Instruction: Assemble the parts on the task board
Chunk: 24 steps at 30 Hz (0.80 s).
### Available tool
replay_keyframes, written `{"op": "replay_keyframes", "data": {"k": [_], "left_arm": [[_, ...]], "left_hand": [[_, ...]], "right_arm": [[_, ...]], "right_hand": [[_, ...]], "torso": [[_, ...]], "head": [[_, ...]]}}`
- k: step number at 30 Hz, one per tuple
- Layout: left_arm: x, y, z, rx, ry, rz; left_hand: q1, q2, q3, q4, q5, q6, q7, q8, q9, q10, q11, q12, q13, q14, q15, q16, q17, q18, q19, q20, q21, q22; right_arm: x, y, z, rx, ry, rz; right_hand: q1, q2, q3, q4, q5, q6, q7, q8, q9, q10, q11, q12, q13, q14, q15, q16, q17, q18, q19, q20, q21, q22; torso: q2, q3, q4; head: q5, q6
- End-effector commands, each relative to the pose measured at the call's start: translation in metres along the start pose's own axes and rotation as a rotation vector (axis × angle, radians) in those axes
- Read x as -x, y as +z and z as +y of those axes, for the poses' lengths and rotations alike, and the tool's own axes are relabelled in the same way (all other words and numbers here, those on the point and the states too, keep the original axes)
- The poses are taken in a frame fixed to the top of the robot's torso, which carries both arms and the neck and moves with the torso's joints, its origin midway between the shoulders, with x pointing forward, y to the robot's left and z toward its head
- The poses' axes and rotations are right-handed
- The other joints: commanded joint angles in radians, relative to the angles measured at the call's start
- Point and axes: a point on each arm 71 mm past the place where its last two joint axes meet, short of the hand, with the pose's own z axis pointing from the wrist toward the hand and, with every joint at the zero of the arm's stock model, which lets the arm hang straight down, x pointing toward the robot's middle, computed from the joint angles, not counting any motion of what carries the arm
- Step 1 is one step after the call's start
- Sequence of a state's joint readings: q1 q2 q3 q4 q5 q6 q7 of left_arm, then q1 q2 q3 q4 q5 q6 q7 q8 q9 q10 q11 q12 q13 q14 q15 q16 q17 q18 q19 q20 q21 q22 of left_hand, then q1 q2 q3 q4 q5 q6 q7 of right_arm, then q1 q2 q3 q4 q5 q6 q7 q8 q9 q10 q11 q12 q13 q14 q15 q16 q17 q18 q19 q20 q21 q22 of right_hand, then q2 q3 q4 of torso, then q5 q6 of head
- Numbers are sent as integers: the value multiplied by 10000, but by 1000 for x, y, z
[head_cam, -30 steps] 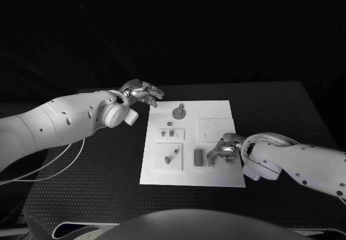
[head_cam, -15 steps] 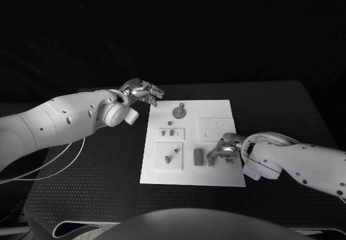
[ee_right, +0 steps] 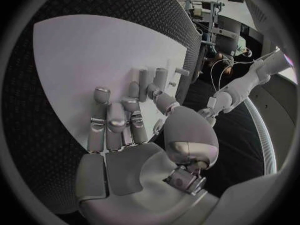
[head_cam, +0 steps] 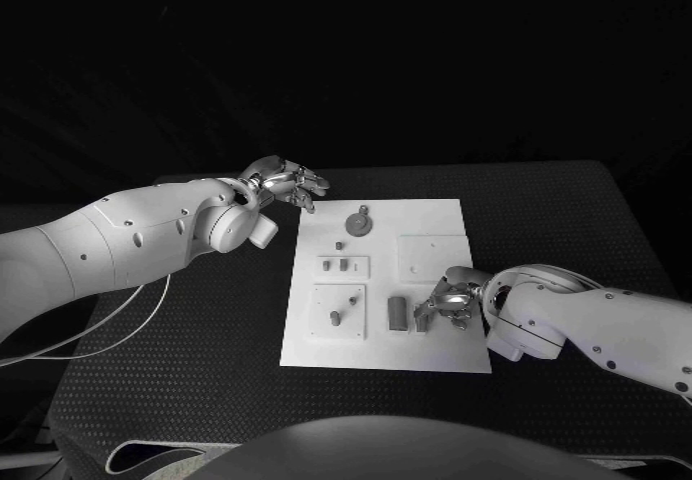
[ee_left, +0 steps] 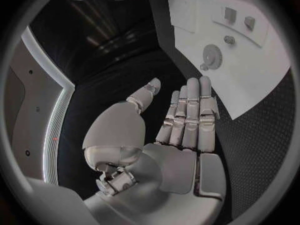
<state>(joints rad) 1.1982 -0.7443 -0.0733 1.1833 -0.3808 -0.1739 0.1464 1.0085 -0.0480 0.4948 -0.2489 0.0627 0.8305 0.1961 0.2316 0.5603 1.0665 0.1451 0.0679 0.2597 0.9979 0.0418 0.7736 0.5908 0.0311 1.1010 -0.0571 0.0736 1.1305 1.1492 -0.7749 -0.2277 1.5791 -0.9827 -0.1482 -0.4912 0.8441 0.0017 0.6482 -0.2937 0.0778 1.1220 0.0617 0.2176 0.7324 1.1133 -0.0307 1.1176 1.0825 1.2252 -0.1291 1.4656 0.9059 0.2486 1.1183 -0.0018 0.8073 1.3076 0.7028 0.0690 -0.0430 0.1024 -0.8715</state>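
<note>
A black counter (head_cam: 577, 215) with a finely dotted, textured top spans the middle of the head view, its far edge running straight across and its corners rounded. The same dotted surface appears in the left wrist view (ee_left: 262, 135) and in the right wrist view (ee_right: 94, 7). At the counter's near left side, thin pale cables (head_cam: 87, 335) loop down over its edge. Beyond the counter's far edge the background is dark.
</note>
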Motion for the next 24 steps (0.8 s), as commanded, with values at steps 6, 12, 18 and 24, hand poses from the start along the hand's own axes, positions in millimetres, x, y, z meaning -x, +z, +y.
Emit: {"op": "replay_keyframes", "data": {"k": [6, 12, 18, 24], "left_arm": [[-2, 0, -2, -92, 2, 113], [-2, 1, -2, -93, 2, 115], [-2, 1, -2, -85, 2, 112], [-2, 1, -2, -84, -2, 141]], "left_hand": [[-88, -42, -11, 74, -9, -77, 3, 61, -6, -31, 39, 15, -11, 48, -6, -30, 13, 212, 27, -6, -34, 11], [-90, -44, -12, 76, -10, -79, 4, 61, -7, -32, 39, 14, -11, 47, -5, -31, 16, 212, 26, -6, -34, 12], [-91, -45, -12, 78, -10, -80, 4, 61, -7, -32, 39, 14, -11, 47, -5, -33, 19, 212, 26, -6, -34, 13], [-90, -46, -12, 79, -10, -81, 5, 61, -8, -33, 40, 14, -12, 47, -5, -35, 21, 212, 26, -6, -34, 13]], "right_arm": [[-6, 1, 2, 111, -365, 144], [-7, 2, 3, 123, -441, 193], [-8, 2, 4, 137, -574, 317], [-7, 3, 4, 207, -578, 326]], "right_hand": [[188, 305, -18, 16, 18, 9, 69, -26, -20, 179, -87, -65, -10, 13, -60, -67, -25, 132, 20, -1, -13, 176], [143, 211, -35, 20, 15, -28, 85, -56, -52, 150, -73, -87, -10, -8, -56, -86, -34, 132, 4, 9, -34, 174], [-34, -197, -77, 84, 20, -137, 141, -136, -138, 35, -19, -152, -11, -94, -29, -151, -60, 132, -37, 55, -115, 157], [-395, -822, -2, 461, 25, -211, 177, -187, -218, -51, 19, -203, -16, -147, -1, -193, -80, 132, -6, 86, -210, 138]], "torso": [[3, 1, -9], [1, 1, -2], [3, -2, -1], [3, 2, -5]], "head": [[7, -7], [3, 8], [4, 0], [10, -2]]}}
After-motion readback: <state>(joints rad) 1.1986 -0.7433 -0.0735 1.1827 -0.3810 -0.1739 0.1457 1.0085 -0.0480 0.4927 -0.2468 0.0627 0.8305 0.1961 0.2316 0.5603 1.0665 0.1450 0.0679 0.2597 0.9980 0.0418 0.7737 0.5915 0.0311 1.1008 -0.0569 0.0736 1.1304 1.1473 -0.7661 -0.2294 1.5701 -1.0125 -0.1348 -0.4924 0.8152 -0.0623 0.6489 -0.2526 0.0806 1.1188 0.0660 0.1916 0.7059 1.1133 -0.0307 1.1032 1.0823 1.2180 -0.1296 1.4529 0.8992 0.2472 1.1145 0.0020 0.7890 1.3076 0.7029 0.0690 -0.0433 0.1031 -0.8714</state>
